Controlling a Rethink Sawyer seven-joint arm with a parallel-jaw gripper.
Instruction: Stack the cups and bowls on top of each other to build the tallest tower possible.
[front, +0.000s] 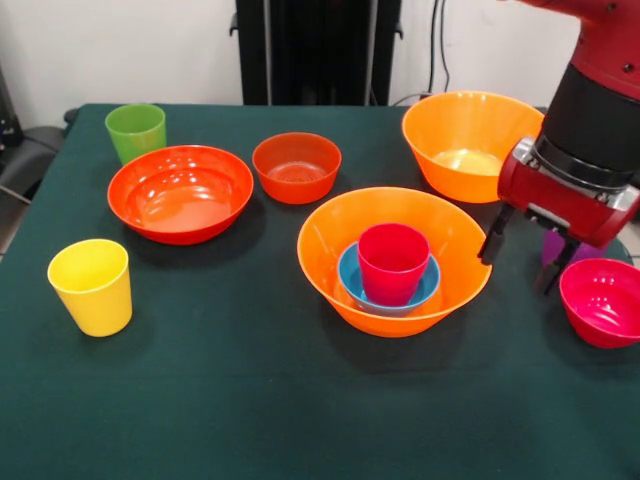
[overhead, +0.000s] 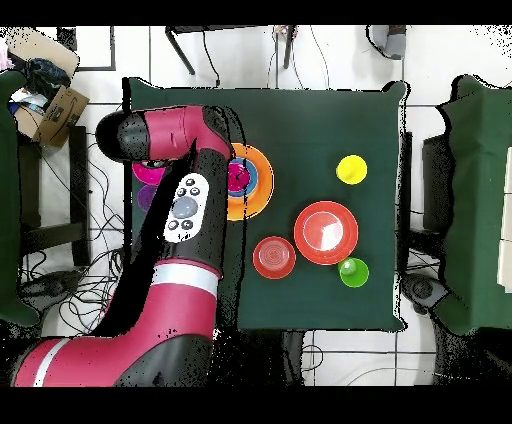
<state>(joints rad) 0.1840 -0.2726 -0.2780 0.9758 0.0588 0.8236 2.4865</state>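
Currently: tower two pieces deep in orange bowl

Crimson-pink cup (front: 392, 262) sits in blue bowl (front: 352, 283), nested in large orange bowl (front: 330, 250) mid-table. Gripper (front: 522, 258) hangs just right of it, jaws spread, holding nothing, in front of purple cup (front: 553, 247). Magenta bowl (front: 602, 300) beside. Yellow cup (front: 91, 285), green cup (front: 135, 131) loose at left.
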